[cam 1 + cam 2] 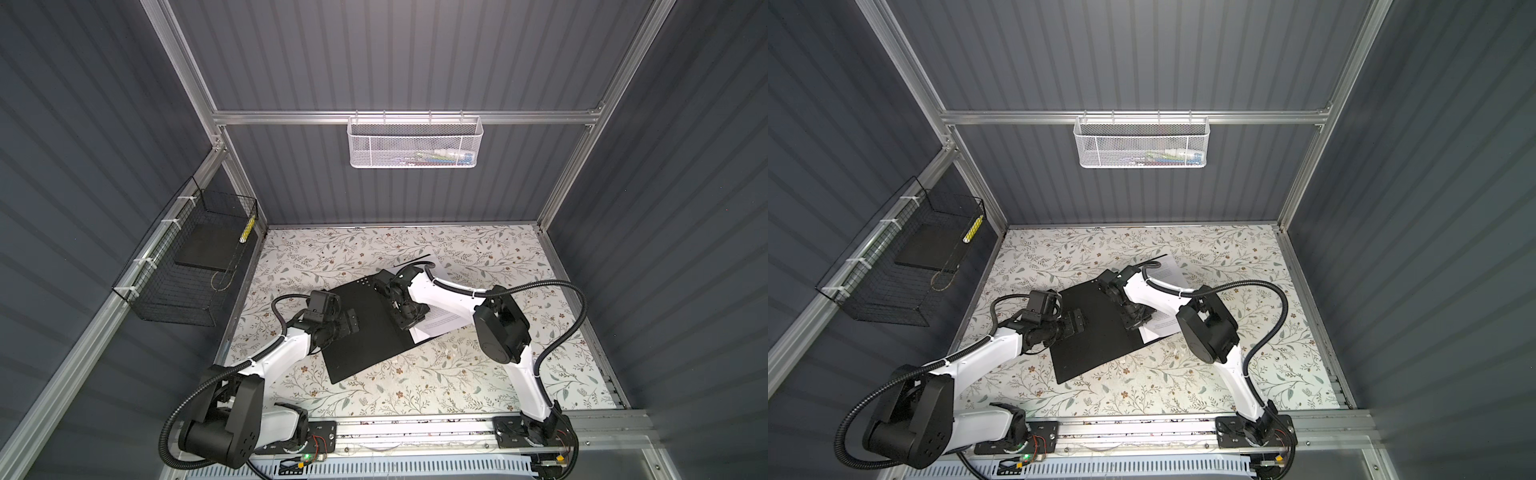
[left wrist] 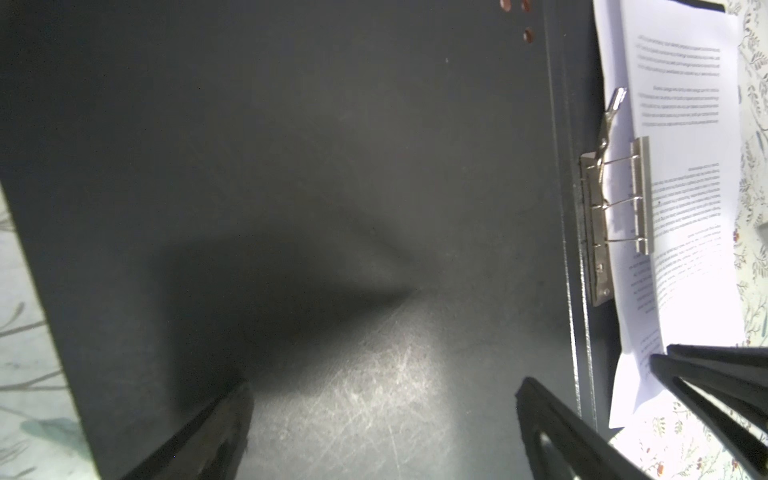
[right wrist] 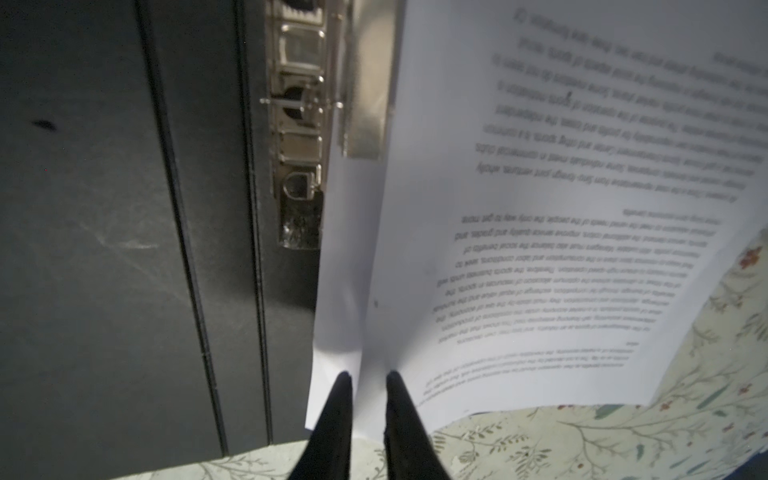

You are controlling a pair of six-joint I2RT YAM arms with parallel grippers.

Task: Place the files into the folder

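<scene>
Files (image 3: 561, 257) on open folder (image 3: 104, 249), edge between slightly parted right claw (image 3: 369, 376) tips

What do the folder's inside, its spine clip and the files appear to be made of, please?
The folder: matte black board, perhaps plastic-coated; fine scratches catch light. The spine clip: bright metal, mirror-like glints. The files: thin white paper, printed, bowing softly.
</scene>
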